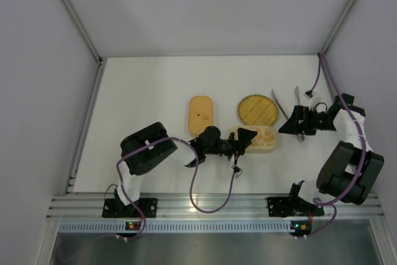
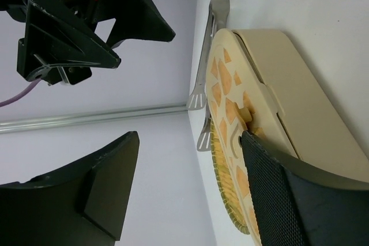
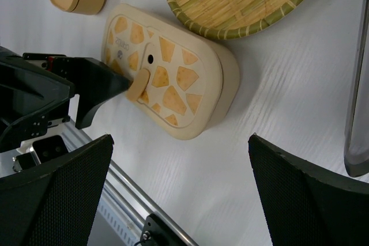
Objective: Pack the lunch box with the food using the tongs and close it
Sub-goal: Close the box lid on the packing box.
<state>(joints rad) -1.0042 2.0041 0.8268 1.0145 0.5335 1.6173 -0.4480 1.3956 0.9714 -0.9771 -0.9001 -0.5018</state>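
Observation:
The lunch box lies shut, its cream lid patterned with orange patches and carrying a tan tab. No food shows in any view. My left gripper is open at the box's left end; one finger rests over the lid beside the tab, and nothing sits between the fingers. The silver tongs lie on the table right of the plate, also seen as tongs behind the box and tongs at the edge. My right gripper hovers open and empty over the table near them.
A round woven yellow plate sits just behind the lunch box, touching its far side. A plain orange box lies to the left. The aluminium rail runs along the near table edge. White walls enclose the table.

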